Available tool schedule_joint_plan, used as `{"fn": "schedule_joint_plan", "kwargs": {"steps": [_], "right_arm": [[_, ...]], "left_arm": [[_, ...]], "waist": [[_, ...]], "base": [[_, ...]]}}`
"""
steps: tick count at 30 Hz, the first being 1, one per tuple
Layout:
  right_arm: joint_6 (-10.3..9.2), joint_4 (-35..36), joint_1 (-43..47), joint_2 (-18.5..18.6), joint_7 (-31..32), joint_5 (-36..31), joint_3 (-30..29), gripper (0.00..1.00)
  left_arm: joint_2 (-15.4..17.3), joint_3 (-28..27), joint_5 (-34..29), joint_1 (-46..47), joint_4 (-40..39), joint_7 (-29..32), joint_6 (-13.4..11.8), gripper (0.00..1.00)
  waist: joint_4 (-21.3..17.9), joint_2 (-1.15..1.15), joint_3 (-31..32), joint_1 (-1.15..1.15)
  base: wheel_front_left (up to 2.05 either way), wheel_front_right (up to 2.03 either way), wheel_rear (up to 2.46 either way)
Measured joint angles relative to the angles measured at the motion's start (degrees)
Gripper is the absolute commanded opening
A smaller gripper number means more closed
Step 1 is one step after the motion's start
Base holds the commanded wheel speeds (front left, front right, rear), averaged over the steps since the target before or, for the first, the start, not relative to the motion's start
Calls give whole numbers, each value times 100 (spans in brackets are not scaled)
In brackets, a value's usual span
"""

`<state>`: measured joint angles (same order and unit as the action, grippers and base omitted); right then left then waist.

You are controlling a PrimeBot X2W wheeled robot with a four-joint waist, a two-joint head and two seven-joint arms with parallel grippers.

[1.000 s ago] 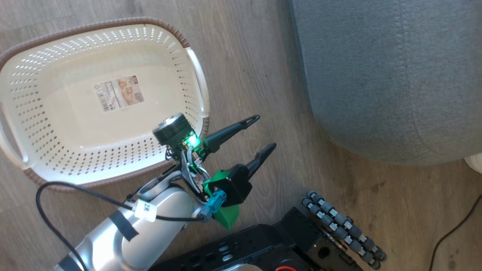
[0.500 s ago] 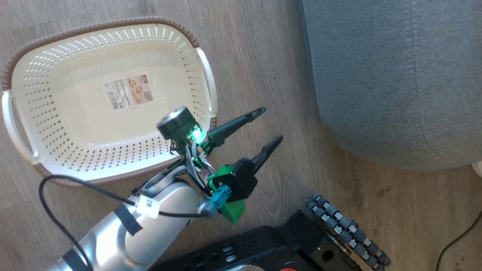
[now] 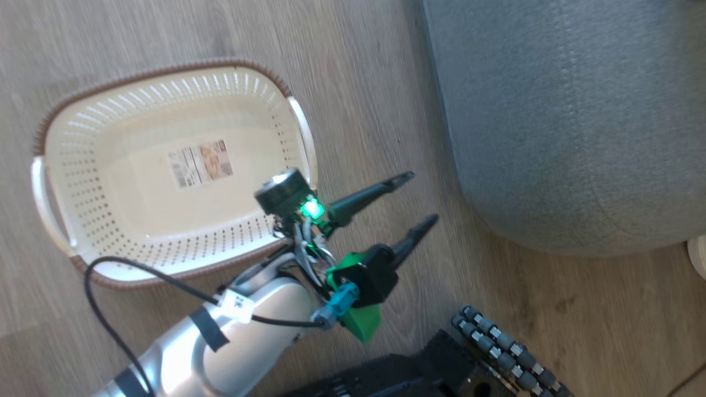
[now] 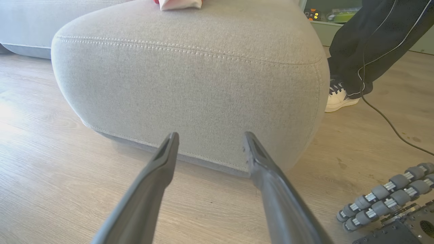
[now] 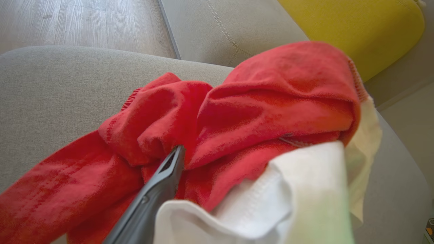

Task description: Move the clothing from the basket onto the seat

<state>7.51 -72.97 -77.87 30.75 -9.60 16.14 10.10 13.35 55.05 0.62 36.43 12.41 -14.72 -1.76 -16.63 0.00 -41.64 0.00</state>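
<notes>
Head view is showing the basket (image 3: 165, 71) sitting on the wood floor (image 3: 358, 66) at ten o'clock, its inner floor showing and its sticker (image 3: 199, 163) too blurred to read. The left gripper (image 3: 423, 197) is hovering, jaws apart, over the open strip of floor between the basket and the seat (image 3: 551, 121), whose rounded edge is curving toward four o'clock. Roller wheels (image 3: 507, 353) are sitting at five o'clock. Beside the seat, a person's shoe (image 4: 340, 98) and a cable (image 4: 390, 126) are crowding the floor. The clothing (image 5: 271, 101) is lying heaped on the seat, covering the right gripper (image 5: 212, 159); whether its jaws are clamping anything cannot be told.
</notes>
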Motion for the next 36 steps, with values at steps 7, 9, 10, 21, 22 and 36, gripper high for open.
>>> {"fn": "schedule_joint_plan", "kwargs": {"steps": [7,9,10,21,22,36], "right_arm": [[0,89,184,148,111,127,530,100],[0,94,239,269,112,162,647,100],[0,127,240,352,124,172,778,100],[0,564,455,375,169,424,1622,100],[0,622,472,387,162,483,1671,100],[0,2585,979,853,-481,1221,2009,100]], "left_arm": [[-238,47,113,-104,7,0,4,100],[-249,30,125,-201,19,0,-2,100],[-288,14,170,-303,18,0,-7,100],[-580,-215,258,-886,-38,0,-23,100],[-605,-261,258,-952,-54,0,-24,100],[-751,-1335,401,-1399,-197,0,-258,100]], "waist": [[56,0,559,0],[81,0,738,0],[110,0,919,0],[282,0,1970,0],[301,0,2060,0],[750,0,2878,0]], "base": [[0,0,0],[0,0,0],[0,0,0],[0,0,0],[0,0,0],[0,0,0]]}}
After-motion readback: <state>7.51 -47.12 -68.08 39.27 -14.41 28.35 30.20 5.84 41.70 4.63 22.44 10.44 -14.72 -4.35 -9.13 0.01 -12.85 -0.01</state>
